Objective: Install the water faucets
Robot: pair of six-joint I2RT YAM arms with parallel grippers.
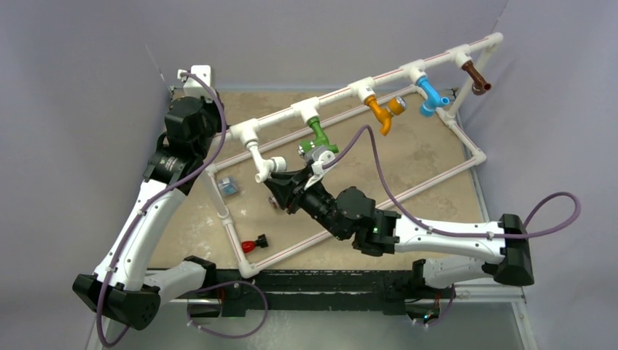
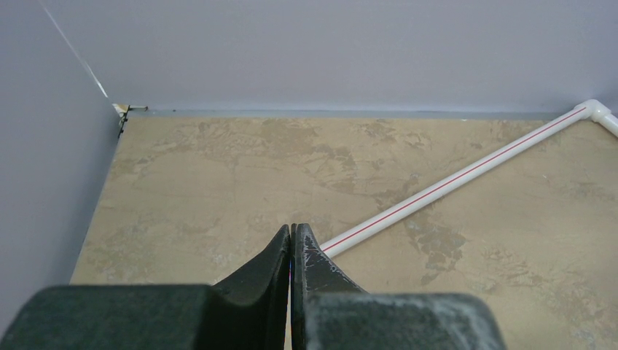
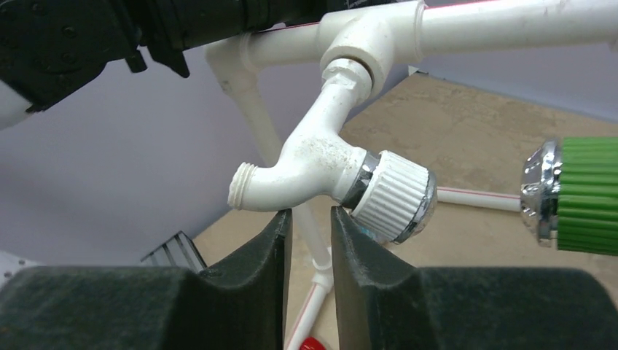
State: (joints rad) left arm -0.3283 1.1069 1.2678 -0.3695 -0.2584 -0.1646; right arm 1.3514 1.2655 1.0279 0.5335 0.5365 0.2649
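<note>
My right pincer [image 3: 311, 219], narrowly parted and empty, sits just under the white plastic faucet with ribbed knob [image 3: 310, 164], which hangs from the white pipe frame [image 3: 510, 18]. My left pincer [image 2: 291, 233] is closed and idle. Next, I judge, I should grip the faucet and twist it snug.

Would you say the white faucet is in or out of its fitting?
In: the white faucet hangs with its stem inside the T-fitting.

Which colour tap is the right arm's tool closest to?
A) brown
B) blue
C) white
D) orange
C: in the right wrist view the right tool sits just under the white faucet, which hangs from the pipe, with the jaws a little apart and nothing between them.
</note>
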